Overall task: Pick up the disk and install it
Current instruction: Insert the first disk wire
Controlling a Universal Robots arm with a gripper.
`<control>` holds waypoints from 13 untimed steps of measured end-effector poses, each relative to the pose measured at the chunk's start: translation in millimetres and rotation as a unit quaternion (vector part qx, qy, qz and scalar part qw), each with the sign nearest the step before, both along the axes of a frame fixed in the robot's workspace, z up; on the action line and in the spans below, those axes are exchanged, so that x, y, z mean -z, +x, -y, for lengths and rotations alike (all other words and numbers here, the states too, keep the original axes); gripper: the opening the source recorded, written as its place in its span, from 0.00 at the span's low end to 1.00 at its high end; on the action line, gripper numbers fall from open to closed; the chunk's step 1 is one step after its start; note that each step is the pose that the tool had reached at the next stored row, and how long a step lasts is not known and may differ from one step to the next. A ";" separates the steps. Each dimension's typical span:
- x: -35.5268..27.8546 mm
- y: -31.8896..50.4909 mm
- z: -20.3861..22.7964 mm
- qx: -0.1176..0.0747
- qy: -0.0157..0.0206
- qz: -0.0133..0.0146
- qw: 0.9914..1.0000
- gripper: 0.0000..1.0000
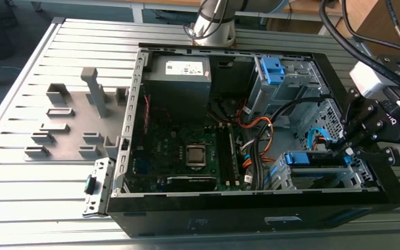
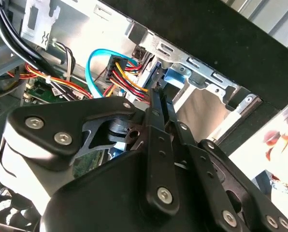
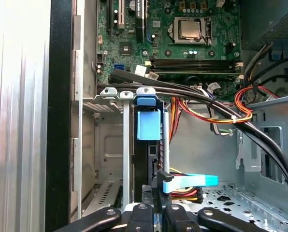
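The disk [image 3: 148,124] stands edge-on in the drive cage [image 3: 105,140], just ahead of the claw [image 2: 156,94]. The claw's fingers are pressed together.

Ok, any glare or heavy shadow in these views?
First wrist view: the table beside the case is blown out white. Second wrist view: the gripper is dark against bright metal. Exterior view: the case interior sits in shade.

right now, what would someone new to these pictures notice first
The open computer case lying on its side on the slatted metal table, motherboard bare, catches the eye first. At the exterior view's right the black gripper reaches into the drive-cage corner, close to the disk in its blue carrier, beside orange and red cables.
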State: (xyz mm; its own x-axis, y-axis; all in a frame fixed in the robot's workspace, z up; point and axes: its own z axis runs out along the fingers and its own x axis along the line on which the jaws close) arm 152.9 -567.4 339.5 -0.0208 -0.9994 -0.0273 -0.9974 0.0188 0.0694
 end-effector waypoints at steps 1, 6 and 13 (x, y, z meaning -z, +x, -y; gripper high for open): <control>0.3 0.0 0.0 0.000 0.000 0.000 1.000 0.16; 6.5 -0.1 0.0 0.000 -0.001 -0.002 1.000 0.16; 8.0 0.0 0.0 0.000 0.001 -0.002 1.000 0.16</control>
